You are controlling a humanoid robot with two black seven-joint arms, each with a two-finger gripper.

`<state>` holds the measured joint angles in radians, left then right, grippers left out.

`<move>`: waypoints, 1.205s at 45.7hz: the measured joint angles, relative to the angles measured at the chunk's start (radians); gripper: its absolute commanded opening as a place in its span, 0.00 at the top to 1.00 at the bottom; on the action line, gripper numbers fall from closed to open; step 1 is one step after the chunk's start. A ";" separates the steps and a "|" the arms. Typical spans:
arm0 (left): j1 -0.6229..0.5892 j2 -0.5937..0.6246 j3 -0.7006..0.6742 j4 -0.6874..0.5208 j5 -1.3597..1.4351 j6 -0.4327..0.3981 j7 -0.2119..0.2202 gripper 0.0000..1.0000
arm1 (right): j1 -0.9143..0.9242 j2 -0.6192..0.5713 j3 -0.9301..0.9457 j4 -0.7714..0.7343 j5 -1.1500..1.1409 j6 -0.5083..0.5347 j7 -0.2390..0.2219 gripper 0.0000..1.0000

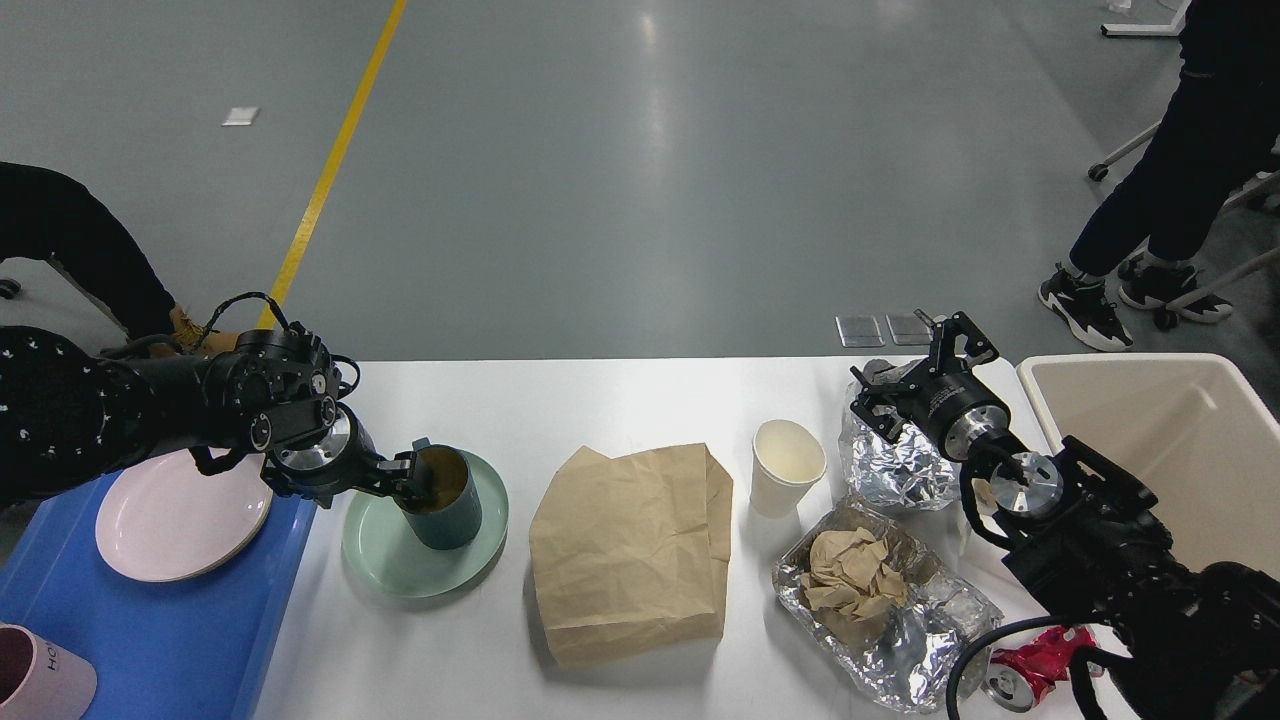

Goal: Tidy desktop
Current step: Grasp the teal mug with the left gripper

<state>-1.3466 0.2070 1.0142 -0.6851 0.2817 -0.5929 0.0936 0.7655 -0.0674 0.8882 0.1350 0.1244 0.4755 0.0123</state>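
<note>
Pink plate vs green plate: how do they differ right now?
The pink plate lies on the blue tray; the green plate lies directly on the white desktop. The pink plate is bare; the green plate carries a dark teal cup, with the left end effector at the cup's rim. The left arm overlaps the pink plate's far edge; the green plate's near half is unobstructed. Both are round, shallow, and lie flat.
</note>
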 measured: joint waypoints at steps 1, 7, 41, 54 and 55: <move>0.004 0.000 -0.004 0.004 0.000 0.000 0.000 0.04 | 0.000 0.000 0.000 0.000 0.000 0.000 0.000 0.00; 0.019 -0.001 -0.029 0.016 -0.001 0.000 0.000 0.05 | 0.000 0.000 0.000 0.000 0.000 0.000 0.000 0.00; 0.072 -0.008 -0.137 0.086 -0.001 -0.075 0.158 1.00 | 0.000 0.000 0.000 0.000 0.000 0.000 0.000 0.00; 0.071 -0.007 -0.158 0.089 -0.003 -0.094 0.177 1.00 | 0.000 0.000 0.000 0.000 0.000 0.000 0.000 0.00; 0.071 -0.007 -0.160 0.089 -0.003 -0.095 0.180 1.00 | 0.000 0.000 0.000 0.000 0.000 0.000 0.000 0.00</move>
<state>-1.2761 0.1996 0.8538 -0.5964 0.2790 -0.6877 0.2740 0.7655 -0.0675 0.8882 0.1350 0.1244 0.4755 0.0123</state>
